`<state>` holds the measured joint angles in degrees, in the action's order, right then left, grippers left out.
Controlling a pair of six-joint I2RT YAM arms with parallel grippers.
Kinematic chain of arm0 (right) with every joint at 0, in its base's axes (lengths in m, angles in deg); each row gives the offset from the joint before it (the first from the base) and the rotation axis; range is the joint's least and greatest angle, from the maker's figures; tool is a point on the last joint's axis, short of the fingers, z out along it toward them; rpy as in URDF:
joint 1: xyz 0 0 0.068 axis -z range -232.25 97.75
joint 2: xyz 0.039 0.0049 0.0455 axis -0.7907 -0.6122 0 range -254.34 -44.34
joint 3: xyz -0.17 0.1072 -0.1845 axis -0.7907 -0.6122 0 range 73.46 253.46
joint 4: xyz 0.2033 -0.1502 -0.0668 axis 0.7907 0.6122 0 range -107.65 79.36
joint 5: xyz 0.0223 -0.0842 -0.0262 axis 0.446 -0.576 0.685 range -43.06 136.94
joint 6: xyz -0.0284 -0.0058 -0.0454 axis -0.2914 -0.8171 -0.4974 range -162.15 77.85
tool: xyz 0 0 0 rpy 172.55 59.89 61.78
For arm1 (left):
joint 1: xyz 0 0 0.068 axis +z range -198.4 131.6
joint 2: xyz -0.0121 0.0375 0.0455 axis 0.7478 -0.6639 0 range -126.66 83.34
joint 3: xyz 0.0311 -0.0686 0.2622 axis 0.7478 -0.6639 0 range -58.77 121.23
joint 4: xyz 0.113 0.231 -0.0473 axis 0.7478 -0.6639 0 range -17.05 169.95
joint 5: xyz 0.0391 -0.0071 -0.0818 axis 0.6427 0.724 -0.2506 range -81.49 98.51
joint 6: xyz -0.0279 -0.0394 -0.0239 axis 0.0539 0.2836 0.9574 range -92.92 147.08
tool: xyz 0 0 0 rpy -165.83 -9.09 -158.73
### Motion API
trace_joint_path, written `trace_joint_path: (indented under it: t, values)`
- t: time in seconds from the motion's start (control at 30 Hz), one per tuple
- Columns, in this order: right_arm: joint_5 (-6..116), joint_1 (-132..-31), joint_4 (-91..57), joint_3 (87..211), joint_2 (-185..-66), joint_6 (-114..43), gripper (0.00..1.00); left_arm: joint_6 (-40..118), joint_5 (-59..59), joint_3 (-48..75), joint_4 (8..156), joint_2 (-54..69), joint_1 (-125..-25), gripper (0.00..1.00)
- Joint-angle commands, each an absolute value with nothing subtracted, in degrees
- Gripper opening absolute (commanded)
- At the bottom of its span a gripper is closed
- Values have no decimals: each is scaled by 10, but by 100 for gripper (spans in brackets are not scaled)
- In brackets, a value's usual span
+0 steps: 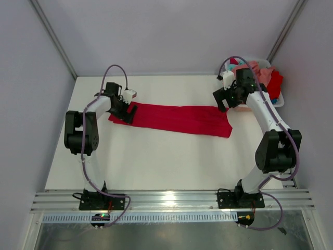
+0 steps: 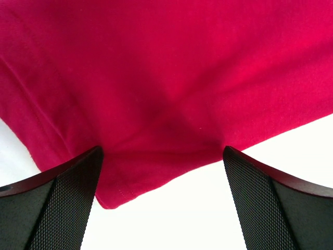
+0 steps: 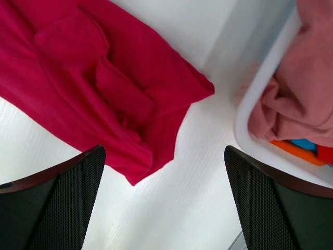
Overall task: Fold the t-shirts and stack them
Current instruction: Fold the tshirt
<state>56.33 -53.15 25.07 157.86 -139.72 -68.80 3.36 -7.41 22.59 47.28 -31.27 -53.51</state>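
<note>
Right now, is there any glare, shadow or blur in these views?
Top external: even light, with one bright glare patch on the metal rail. Left wrist: a soft dark shadow on the red t-shirt. Right wrist: a bluish shadow on the table beside the white basket.

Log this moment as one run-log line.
red shirt: long strip, flat | left gripper: open, over its left end | right gripper: open, by its right end | pink shirt: in basket
</note>
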Motion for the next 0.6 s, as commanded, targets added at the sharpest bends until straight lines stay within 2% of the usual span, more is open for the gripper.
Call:
trace_joint_path:
  t: [0.0,0.33,0.57]
  values:
    - [564,-579,232,1559,-1379,-702,99,53,-58,246,456,-306,-533,99]
    - [494,-668,166,1512,-1421,-700,99,55,-47,232,454,-298,-527,99]
    - [487,-672,143,1487,-1435,-695,99,66,-52,247,455,-302,-527,99]
